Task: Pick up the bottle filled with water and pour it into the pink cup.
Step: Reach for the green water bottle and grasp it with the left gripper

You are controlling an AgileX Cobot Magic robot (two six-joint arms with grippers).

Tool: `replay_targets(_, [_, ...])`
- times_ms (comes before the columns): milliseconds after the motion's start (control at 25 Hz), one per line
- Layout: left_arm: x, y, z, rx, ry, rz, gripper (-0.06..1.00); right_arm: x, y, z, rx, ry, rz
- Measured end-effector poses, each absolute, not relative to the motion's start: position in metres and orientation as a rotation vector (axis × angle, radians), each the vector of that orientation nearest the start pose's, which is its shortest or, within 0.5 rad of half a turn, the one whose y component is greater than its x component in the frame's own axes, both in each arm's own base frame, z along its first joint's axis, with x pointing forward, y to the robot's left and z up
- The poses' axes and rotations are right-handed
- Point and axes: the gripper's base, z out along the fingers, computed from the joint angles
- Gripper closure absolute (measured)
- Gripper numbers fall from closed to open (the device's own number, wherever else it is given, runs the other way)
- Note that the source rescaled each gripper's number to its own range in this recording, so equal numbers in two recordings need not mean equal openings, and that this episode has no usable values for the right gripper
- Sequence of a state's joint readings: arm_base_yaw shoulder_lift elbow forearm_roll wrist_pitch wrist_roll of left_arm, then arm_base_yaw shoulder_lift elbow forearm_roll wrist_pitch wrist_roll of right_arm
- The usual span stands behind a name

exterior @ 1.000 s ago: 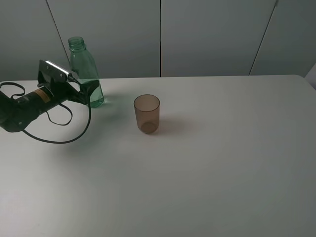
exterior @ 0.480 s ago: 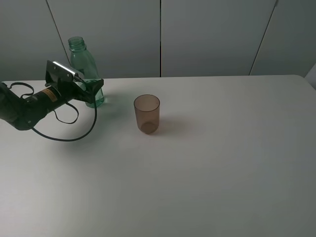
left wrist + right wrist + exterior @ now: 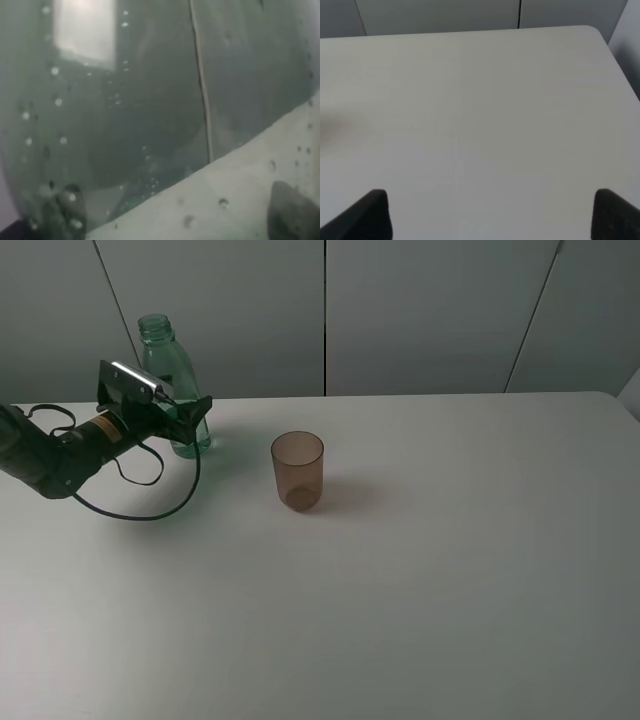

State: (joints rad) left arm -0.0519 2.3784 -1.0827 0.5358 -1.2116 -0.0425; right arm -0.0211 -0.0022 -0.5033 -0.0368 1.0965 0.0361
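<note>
The green-tinted bottle stands upright and capless at the table's far left, with water in its lower part. My left gripper is open, with its fingers on either side of the bottle's lower body. In the left wrist view the bottle fills the frame, and the dark fingertips sit wide apart at its sides. The pink cup stands upright to the right of the bottle, apart from it. My right gripper is open and empty over bare table; it does not show in the exterior view.
The white table stretches to the right and front of the cup. A grey panelled wall runs behind its far edge. A black cable loops on the table under my left arm.
My left gripper has moved right and farther in, so its open fingers now straddle the bottle's lower part. The bottle and cup have not moved.
</note>
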Motion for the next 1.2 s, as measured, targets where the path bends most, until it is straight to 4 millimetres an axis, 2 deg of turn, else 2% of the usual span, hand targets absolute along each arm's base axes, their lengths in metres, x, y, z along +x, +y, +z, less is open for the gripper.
replay_targets(840, [0.4168, -0.0668, 0.0597, 0.553, 1.526, -0.324, -0.03, -0.0072, -0.0028, 0.2753, 0.062, 2.073, -0.035])
replay_targets(880, [0.4168, -0.0668, 0.0597, 0.553, 1.526, -0.324, 0.03, -0.0072, -0.0028, 0.2753, 0.062, 2.073, -0.035])
replay_targets(920, [0.4168, -0.0668, 0.0597, 0.553, 1.526, -0.324, 0.17, -0.0072, -0.0028, 0.2753, 0.062, 2.073, -0.035])
replay_targets(1000, [0.417, -0.0665, 0.0597, 0.547, 1.527, -0.325, 0.82, -0.0072, -0.0028, 0.2753, 0.062, 2.073, -0.035])
replay_targets(1200, [0.4165, -0.0685, 0.0596, 0.555, 1.526, -0.33, 0.87, -0.0072, -0.0028, 0.2753, 0.062, 2.073, -0.035])
